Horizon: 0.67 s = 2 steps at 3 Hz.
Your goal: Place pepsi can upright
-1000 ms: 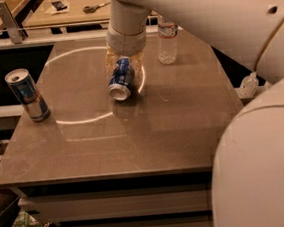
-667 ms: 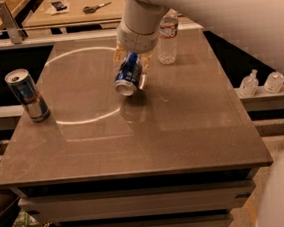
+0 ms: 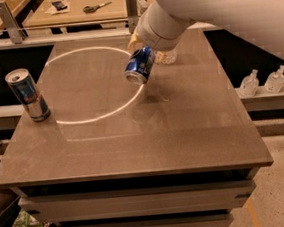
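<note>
Blue pepsi can (image 3: 138, 68) hangs tilted above the far middle of the table (image 3: 184, 136), gripped tight by the gripper (image 3: 147, 53). If it is let go this slanted, I think it will fall on its side and roll, maybe off the edge.

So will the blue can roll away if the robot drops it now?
Probably. The pepsi can is tilted in the gripper above the table, so it would likely land sideways, and round cans roll. Set on its flat end it should stand, like the taller can does.
</note>
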Available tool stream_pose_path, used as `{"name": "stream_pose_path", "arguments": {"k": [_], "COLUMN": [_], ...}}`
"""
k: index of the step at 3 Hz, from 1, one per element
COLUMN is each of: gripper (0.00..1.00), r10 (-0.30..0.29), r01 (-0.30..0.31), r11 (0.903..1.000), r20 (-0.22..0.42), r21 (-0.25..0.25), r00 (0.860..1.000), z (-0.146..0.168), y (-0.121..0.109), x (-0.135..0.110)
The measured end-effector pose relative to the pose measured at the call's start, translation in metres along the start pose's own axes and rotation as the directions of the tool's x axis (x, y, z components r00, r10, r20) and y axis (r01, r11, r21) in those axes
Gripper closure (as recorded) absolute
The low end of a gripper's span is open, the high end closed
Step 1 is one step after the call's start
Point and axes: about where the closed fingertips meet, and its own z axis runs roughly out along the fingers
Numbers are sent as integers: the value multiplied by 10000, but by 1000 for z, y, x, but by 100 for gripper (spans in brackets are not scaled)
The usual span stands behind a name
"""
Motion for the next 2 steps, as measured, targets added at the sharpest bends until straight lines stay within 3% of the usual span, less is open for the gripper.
{"name": "stream_pose_path", "arguments": {"k": [1, 2], "gripper": [100, 100], "r10": [65, 34], "r01": [40, 305], "r11": [9971, 9904], "r20": [1380, 2442], "r21": [-760, -1348], "r00": [9904, 9697], "z": [-23, -40], "y": [-4, -5], "x": [-23, -44]}}
